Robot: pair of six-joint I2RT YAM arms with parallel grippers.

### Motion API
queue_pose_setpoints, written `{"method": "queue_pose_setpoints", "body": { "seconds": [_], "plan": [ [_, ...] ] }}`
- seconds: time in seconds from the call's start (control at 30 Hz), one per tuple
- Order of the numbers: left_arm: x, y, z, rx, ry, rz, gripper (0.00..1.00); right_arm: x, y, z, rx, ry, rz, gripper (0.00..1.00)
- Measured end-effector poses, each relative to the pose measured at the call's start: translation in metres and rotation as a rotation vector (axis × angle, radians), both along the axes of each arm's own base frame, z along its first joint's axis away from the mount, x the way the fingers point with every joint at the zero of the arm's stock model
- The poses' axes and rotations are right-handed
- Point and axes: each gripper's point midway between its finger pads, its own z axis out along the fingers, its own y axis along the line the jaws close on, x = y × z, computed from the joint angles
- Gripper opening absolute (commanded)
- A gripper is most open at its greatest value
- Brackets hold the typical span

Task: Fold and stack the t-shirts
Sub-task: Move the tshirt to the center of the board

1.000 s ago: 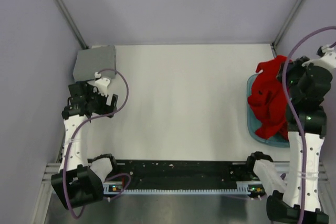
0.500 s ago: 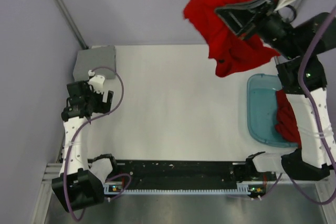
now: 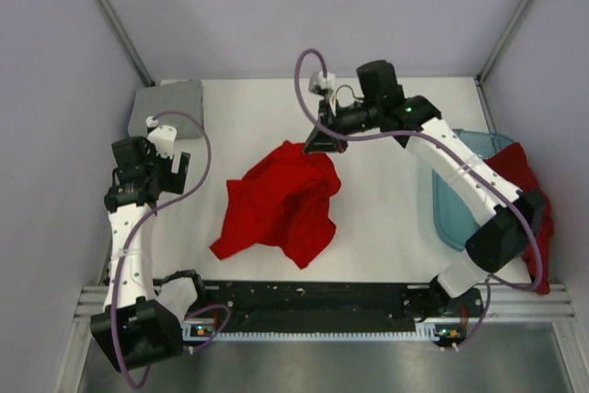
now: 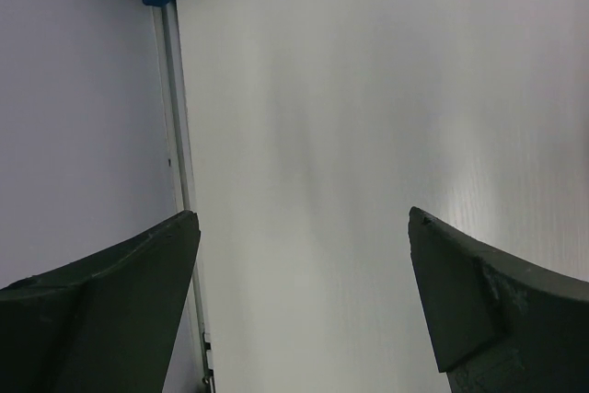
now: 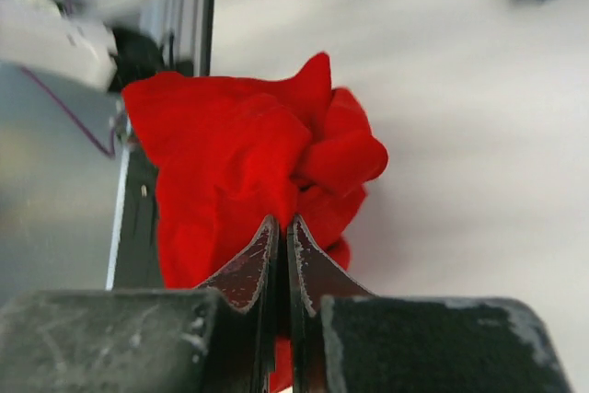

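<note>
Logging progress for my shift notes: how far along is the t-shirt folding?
Done: the grey t-shirt sits as a compact rectangle at the far-left corner. In hand: the right gripper pinches the bright red t-shirt, crumpled and held up over mid-table. Remaining: folding and stacking it, then the darker red t-shirt draped over the tub.

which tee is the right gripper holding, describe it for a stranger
Over the white table, left of the light-blue tub, the bright red t-shirt hangs crumpled in the air, its far edge pinched by the right gripper. The darker red t-shirt hangs over the tub and the grey t-shirt sits in the far-left corner; only this one is held up over open tabletop.
</note>
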Motion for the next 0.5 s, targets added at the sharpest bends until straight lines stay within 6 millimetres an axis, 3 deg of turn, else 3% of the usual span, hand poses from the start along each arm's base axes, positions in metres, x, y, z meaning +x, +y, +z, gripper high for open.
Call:
{"method": "queue_pose_setpoints", "body": {
  "seconds": [0.03,0.17,0.27,0.4,0.43,0.5],
  "plan": [
    [0.0,0.0,0.0,0.008,0.0,-0.007,0.99,0.0,-0.004,-0.03,-0.06,0.022,0.012,0.06],
    [-0.001,-0.007,0.001,0.02,0.003,-0.08,0.95,0.007,-0.019,-0.114,-0.233,0.107,0.019,0.39],
    [-0.005,-0.026,-0.004,-0.007,0.013,-0.208,0.91,0.043,-0.037,-0.167,-0.397,0.155,-0.118,0.5],
    [-0.022,-0.063,-0.018,-0.092,0.065,-0.414,0.88,0.11,-0.071,-0.218,-0.625,0.211,-0.458,0.57],
    [-0.027,-0.071,-0.022,-0.112,0.079,-0.461,0.88,0.12,-0.08,-0.224,-0.65,0.229,-0.535,0.98],
    [-0.038,-0.089,-0.029,-0.144,0.109,-0.557,0.9,0.124,-0.094,-0.229,-0.656,0.278,-0.655,0.99]
  ]
}}
